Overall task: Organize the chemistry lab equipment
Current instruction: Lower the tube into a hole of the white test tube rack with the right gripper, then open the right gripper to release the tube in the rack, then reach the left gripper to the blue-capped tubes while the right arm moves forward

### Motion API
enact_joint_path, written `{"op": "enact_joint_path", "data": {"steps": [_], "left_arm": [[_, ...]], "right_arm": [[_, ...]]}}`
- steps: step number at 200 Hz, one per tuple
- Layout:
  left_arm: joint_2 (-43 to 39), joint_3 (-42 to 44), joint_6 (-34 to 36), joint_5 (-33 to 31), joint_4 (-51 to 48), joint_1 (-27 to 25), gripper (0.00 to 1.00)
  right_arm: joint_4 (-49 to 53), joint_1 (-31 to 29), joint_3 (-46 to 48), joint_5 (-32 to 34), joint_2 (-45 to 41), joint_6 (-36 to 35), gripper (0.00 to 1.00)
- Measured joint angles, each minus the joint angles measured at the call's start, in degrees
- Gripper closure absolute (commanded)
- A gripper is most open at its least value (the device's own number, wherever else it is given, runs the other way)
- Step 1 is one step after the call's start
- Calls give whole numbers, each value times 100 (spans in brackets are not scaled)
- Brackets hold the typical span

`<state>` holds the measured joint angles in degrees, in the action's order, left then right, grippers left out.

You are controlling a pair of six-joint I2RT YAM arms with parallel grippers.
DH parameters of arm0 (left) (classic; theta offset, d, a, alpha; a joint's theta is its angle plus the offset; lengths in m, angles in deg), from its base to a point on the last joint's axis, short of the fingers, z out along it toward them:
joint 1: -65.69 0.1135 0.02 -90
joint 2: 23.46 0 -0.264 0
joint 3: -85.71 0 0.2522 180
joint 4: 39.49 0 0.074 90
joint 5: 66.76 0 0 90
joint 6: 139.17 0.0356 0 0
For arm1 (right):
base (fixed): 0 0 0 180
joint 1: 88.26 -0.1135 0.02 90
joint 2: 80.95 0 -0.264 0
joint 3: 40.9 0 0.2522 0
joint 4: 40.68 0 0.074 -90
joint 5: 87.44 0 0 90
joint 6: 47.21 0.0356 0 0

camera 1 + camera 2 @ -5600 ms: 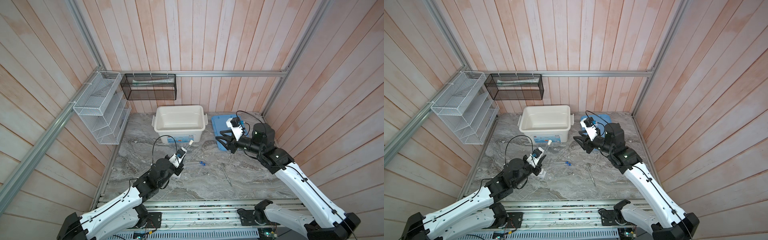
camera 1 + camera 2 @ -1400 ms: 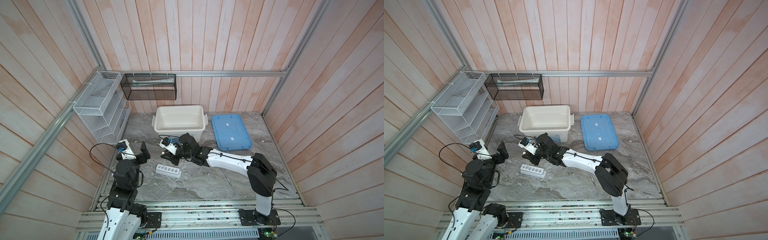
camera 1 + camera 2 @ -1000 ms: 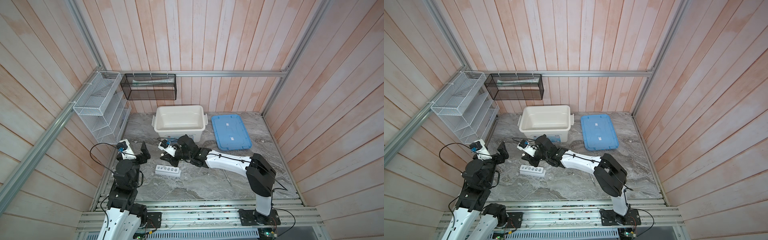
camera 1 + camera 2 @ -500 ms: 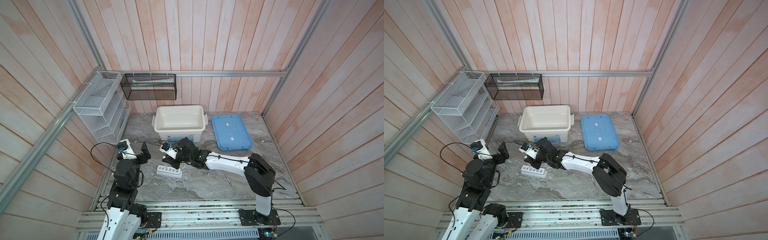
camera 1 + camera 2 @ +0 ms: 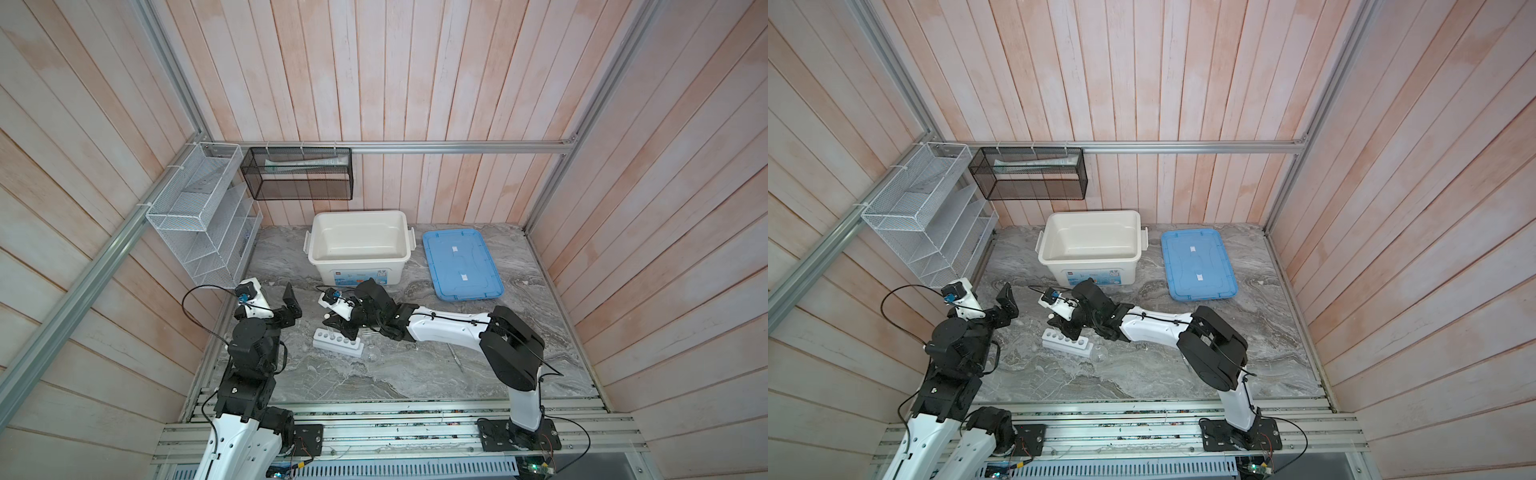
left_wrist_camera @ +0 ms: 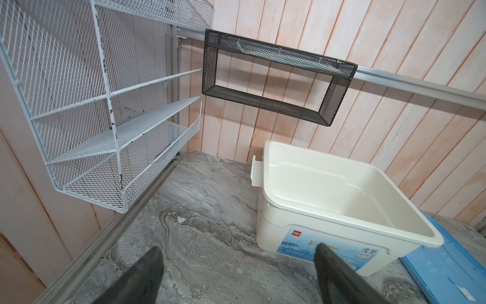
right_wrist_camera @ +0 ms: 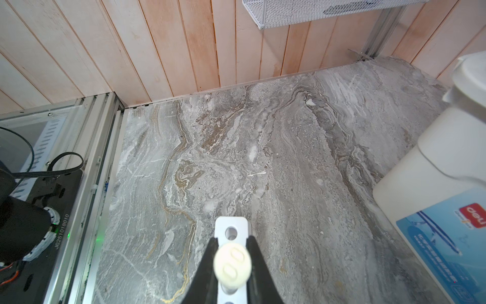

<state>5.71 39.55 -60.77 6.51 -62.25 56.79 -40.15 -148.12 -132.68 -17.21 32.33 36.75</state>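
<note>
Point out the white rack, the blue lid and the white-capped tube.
white rack (image 5: 340, 341): in a top view, on its holed top face.
blue lid (image 5: 461, 266): in a top view, on its flat middle.
white-capped tube (image 7: 232, 265): right wrist view, on its white cap.

We log a robot test booth: pale pink wood-plank walls (image 5: 415, 83), bare aluminium frame rails (image 5: 415, 146), grey marble-pattern tabletop (image 5: 395, 374), two white-and-black robot arms (image 5: 444, 332) bolted to a slotted metal base (image 5: 395, 432).

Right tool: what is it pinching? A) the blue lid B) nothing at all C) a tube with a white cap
C: in the right wrist view the right tool is closed on the white-capped tube, just above the white rack.
</note>
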Motion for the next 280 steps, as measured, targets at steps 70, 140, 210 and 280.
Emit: {"op": "enact_joint_path", "data": {"steps": [70,140,210,280], "left_arm": [[7,0,9,0,2,0,9],[7,0,68,-2,11,2,9],[-15,0,247,221,105,2,8],[-216,-33,852,1209,275,0,11]], "right_arm": [[-157,-7,-37,-22,87,-26,100],[-175,-11,-57,-44,111,-118,96],[-109,-11,35,44,66,-203,66],[201,188,422,-227,-1161,-122,63]]}}
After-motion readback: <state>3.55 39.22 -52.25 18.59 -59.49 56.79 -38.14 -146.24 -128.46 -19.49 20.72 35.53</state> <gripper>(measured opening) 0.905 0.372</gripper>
